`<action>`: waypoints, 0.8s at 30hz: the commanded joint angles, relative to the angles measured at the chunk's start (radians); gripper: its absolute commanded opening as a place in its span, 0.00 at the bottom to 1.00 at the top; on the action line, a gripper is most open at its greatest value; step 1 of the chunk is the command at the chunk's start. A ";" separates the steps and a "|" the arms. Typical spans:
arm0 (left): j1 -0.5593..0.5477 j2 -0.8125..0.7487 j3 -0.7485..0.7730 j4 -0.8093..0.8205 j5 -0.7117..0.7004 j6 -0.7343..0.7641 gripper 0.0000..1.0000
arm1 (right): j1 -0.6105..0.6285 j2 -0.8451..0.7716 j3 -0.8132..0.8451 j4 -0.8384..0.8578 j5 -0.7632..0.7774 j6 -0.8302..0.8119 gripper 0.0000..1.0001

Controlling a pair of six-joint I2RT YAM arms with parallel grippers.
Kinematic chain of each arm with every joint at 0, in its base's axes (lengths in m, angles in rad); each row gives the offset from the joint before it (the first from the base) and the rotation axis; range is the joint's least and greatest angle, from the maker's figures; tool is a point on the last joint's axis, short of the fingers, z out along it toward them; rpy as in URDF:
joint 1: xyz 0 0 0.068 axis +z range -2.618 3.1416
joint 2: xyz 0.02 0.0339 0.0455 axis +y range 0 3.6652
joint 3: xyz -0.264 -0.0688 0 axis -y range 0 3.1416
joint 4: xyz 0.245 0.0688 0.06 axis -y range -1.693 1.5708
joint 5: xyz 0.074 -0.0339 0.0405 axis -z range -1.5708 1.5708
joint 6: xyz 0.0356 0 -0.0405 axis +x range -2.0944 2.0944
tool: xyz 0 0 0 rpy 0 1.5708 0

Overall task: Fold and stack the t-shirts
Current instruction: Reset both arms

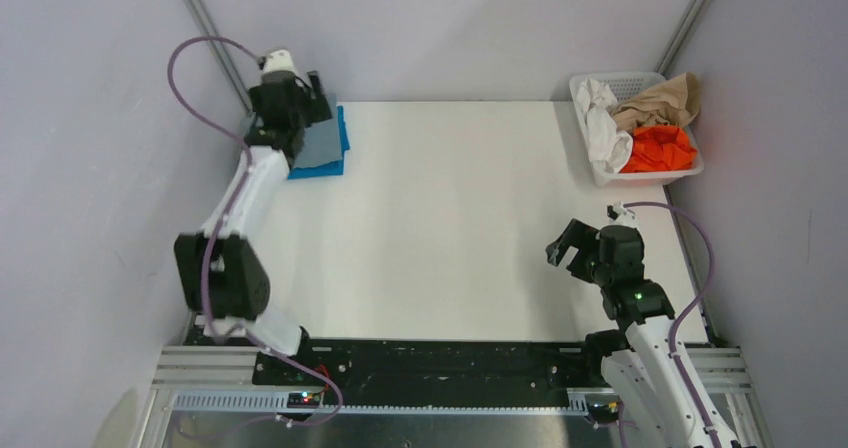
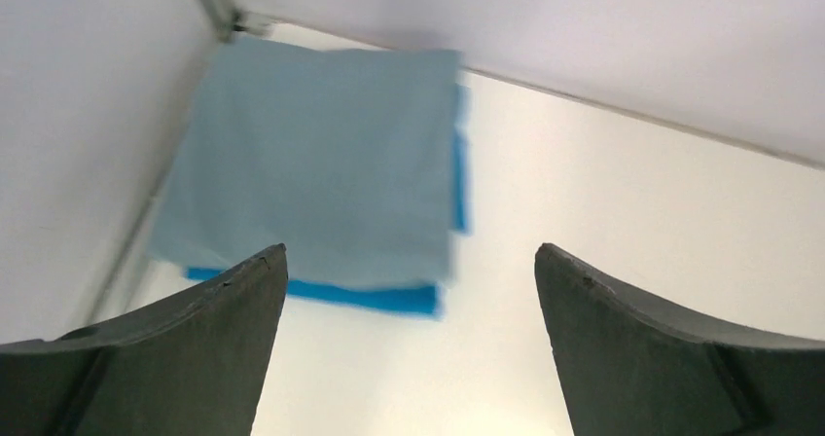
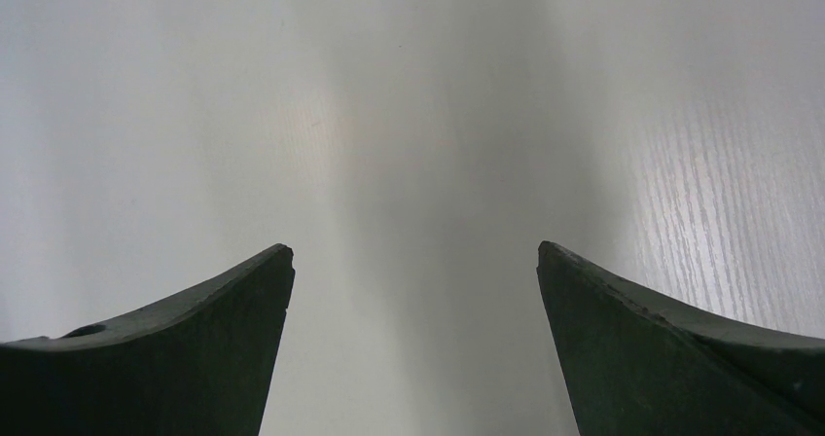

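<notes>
The t-shirts [image 1: 320, 150] sit stacked in the far left corner of the white wood-grain table [image 1: 450, 238]: a folded dusty grey-blue cloth shirt [image 2: 311, 154] lies on a folded brighter blue shirt [image 2: 389, 298], whose edges peek out. I judge this pair done. The white plastic basket [image 1: 650, 177] at far right holds crumpled garments [image 1: 660, 148], possibly left to fold. My left gripper [image 2: 409, 261] hovers spread above the stack, holding nothing, and my right gripper [image 3: 413, 256] is spread over bare tabletop. Plain grey walls [image 1: 450, 28] enclose the table.
</notes>
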 commanded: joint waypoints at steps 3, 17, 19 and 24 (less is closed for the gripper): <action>-0.382 -0.535 -0.544 0.233 -0.092 -0.139 1.00 | 0.011 -0.050 0.006 0.019 0.004 0.001 1.00; -0.512 -1.442 -1.241 -0.037 -0.215 -0.390 1.00 | 0.053 -0.191 -0.003 -0.021 0.192 0.064 1.00; -0.512 -1.507 -1.256 -0.043 -0.215 -0.386 1.00 | 0.059 -0.236 -0.010 -0.027 0.219 0.078 1.00; -0.513 -1.532 -1.254 -0.077 -0.226 -0.400 1.00 | 0.082 -0.301 -0.025 -0.026 0.247 0.092 1.00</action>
